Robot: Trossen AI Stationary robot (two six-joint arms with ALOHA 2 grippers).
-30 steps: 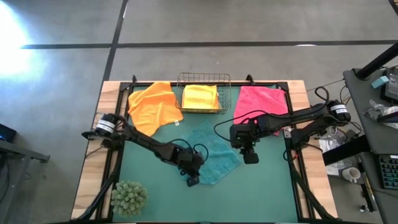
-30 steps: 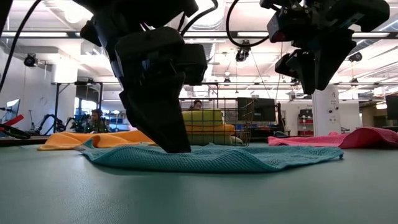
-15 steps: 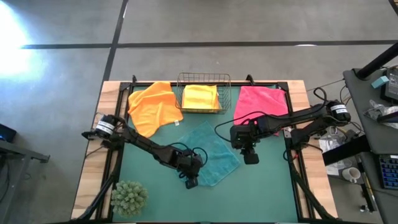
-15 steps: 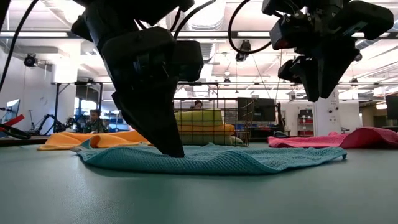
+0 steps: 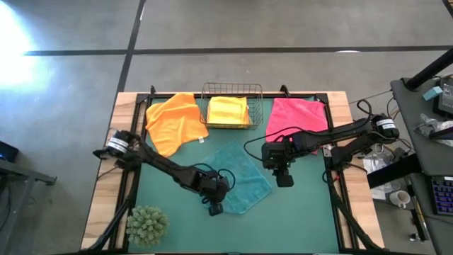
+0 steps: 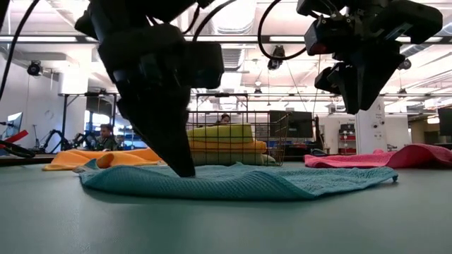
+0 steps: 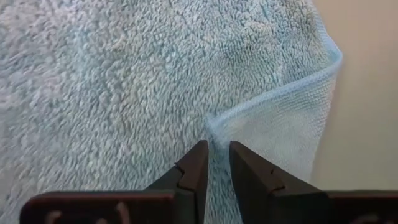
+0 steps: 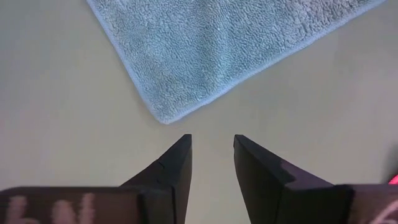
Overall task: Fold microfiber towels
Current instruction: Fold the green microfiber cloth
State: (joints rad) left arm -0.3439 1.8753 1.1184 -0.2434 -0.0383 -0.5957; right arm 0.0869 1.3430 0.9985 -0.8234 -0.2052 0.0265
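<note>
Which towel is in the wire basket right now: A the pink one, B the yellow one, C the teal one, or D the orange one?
B: the high view shows the yellow towel folded inside the wire basket, while the pink towel, teal towel and orange towel lie on the table.

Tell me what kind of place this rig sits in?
Likely a robotics lab or workshop. The low view shows an open room with strip lights, monitors and a seated person behind the table; the high view shows bare concrete floor and a cluttered desk.
</note>
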